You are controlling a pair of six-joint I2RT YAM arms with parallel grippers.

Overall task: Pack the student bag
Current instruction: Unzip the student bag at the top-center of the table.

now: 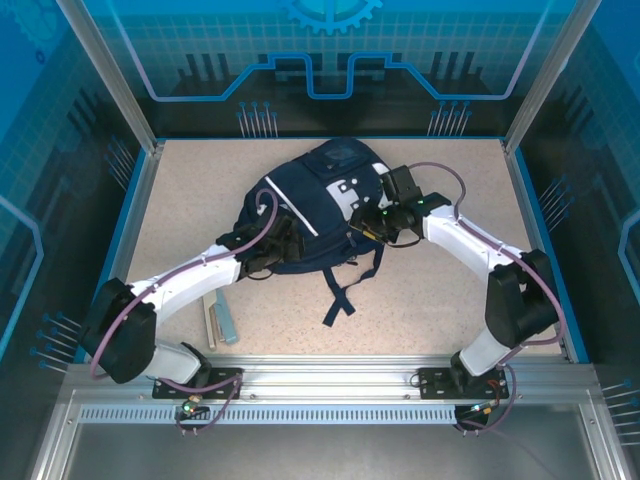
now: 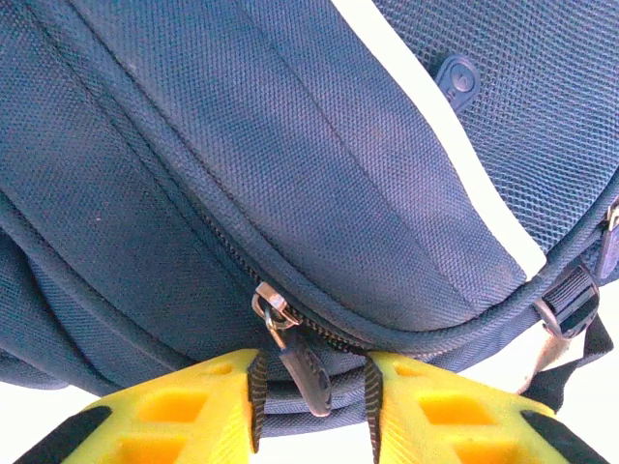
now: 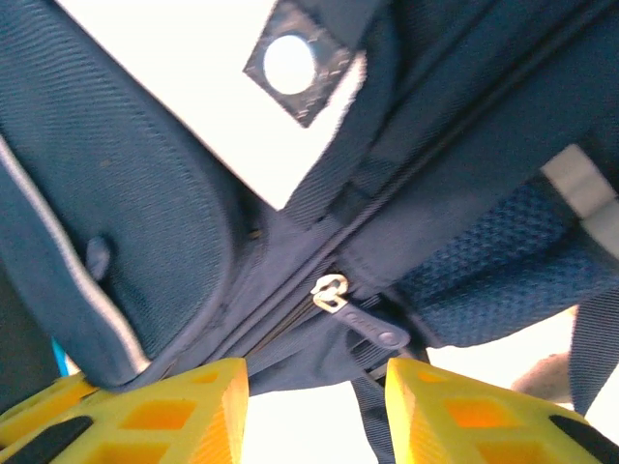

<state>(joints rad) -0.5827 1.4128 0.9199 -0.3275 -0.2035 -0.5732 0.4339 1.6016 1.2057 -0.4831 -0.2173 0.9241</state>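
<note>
- Nearest: left gripper (image 2: 314, 387), jaws apart astride left zip pull (image 2: 306, 372); right gripper (image 3: 314, 377), jaws apart just below right zip pull (image 3: 366, 327).
- Student bag (image 1: 310, 215), middle of table (image 1: 180, 220), toward far edge: probably soft, floppy, apt to sag when tugged.
- Best held by stiff little pulls, not slack fabric.

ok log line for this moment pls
left gripper: open around zipper pull | right gripper: open, below second zipper pull | student bag: lying on table
</note>
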